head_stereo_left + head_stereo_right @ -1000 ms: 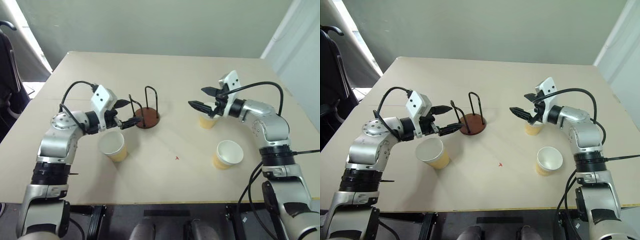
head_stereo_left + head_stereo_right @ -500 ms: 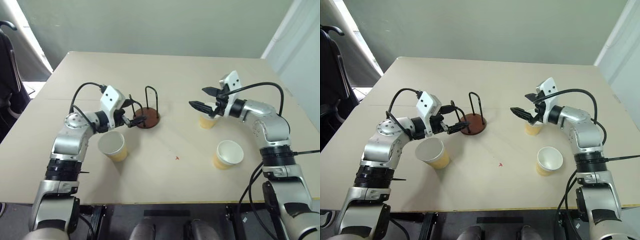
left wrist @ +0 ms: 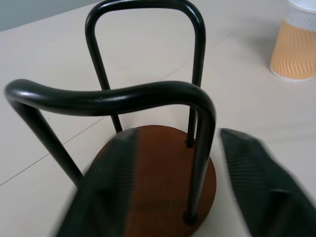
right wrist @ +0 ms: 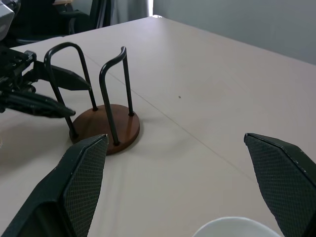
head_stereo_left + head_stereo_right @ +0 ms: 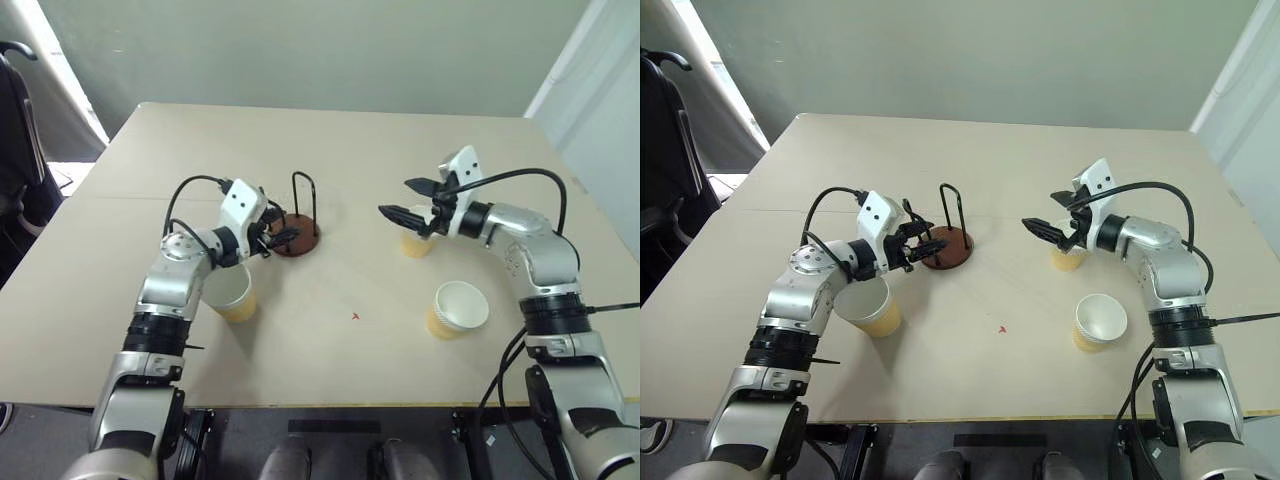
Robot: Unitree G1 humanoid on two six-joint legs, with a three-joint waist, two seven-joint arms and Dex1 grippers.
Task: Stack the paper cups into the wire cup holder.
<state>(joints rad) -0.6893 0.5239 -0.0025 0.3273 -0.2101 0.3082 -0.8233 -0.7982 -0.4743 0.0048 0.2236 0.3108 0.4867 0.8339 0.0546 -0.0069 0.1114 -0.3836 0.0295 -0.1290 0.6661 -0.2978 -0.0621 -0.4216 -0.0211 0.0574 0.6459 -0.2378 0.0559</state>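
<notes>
The wire cup holder [image 5: 294, 236], a reddish-brown disc with two black wire loops, stands left of the table's middle. My left gripper [image 5: 280, 238] is at its near loop. The left wrist view shows its fingers [image 3: 101, 190] apart on either side of one post of that loop, not pressing it. One paper cup [image 5: 229, 292] stands under my left forearm. My right gripper [image 5: 394, 197] hovers wide open above a second paper cup [image 5: 414, 244], whose white rim [image 4: 232, 228] shows below its fingers. A third paper cup [image 5: 458, 307] stands nearer the front, at the right.
The beige table [image 5: 340, 140] reaches back to a plain wall. A dark chair [image 5: 14, 130] stands beyond its left edge. A small red mark [image 5: 354, 317] lies on the tabletop between the cups.
My left arm has reached to the right, up to the holder, and its fingers have drawn closer together around the near loop. The right arm and the cups have stayed in place.
</notes>
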